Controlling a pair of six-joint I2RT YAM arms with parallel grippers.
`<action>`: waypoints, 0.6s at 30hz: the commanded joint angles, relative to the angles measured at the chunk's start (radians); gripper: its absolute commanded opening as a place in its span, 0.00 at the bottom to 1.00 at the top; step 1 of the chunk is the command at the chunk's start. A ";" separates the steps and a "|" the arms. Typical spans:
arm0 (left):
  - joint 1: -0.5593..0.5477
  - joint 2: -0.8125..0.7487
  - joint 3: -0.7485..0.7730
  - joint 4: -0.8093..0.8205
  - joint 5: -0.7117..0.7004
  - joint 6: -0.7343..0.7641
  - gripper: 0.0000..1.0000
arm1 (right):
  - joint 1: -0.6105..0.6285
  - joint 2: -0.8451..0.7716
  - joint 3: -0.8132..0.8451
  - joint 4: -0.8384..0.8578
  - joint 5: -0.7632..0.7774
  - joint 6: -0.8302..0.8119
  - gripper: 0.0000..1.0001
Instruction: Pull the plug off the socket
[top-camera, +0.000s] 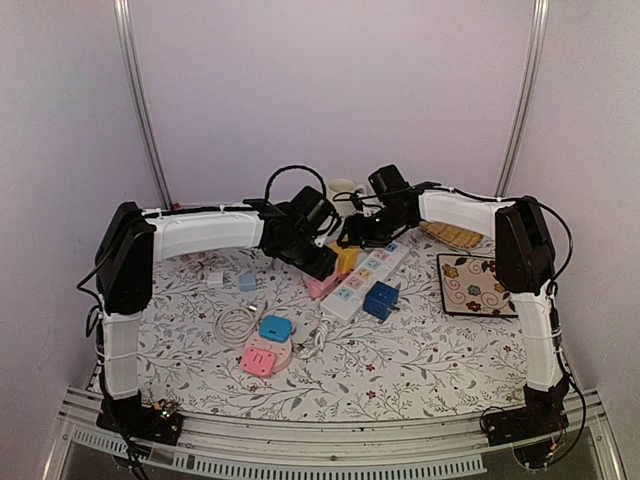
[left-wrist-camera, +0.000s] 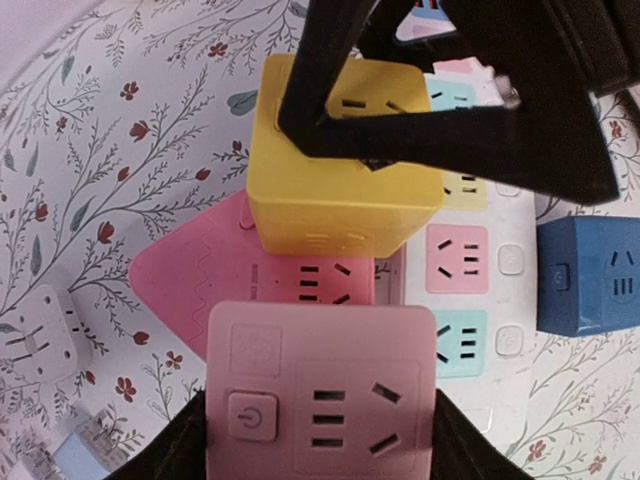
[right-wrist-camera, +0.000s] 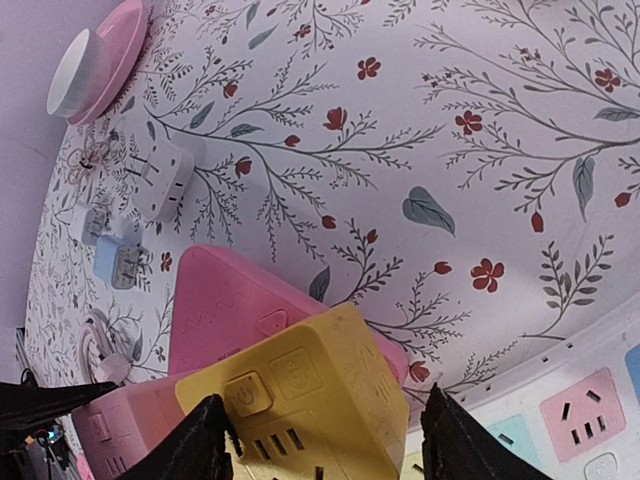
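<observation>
A pink cube plug (left-wrist-camera: 320, 395) sits between my left gripper's fingers (left-wrist-camera: 470, 450), which press on both its sides; the left gripper (left-wrist-camera: 320, 440) is shut on it. It is held above a pink triangular socket (left-wrist-camera: 190, 285). A yellow cube plug (left-wrist-camera: 340, 190) stands on that socket's far end. My right gripper (right-wrist-camera: 315, 440) straddles the yellow cube (right-wrist-camera: 310, 400), open, with a small gap at its right finger. In the top view both grippers, left (top-camera: 318, 262) and right (top-camera: 355, 238), meet over the yellow cube (top-camera: 347, 258) at the table's middle.
A white power strip (top-camera: 365, 275) with coloured outlets lies right of the cubes, a blue cube plug (top-camera: 381, 298) at its near end. A round pink socket (top-camera: 262, 358), a white cable (top-camera: 235, 322), small adapters (top-camera: 215, 280), a mug (top-camera: 343, 193) and a patterned tile (top-camera: 475, 285) lie around.
</observation>
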 joint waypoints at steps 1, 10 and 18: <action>0.013 -0.019 0.036 0.110 -0.038 -0.017 0.07 | 0.004 0.005 -0.037 -0.044 0.032 -0.054 0.64; 0.023 0.007 0.082 0.110 -0.027 -0.060 0.03 | 0.024 0.001 -0.093 -0.043 0.040 -0.112 0.63; 0.061 0.021 0.116 0.124 0.045 -0.106 0.01 | 0.034 0.001 -0.124 -0.053 0.072 -0.143 0.64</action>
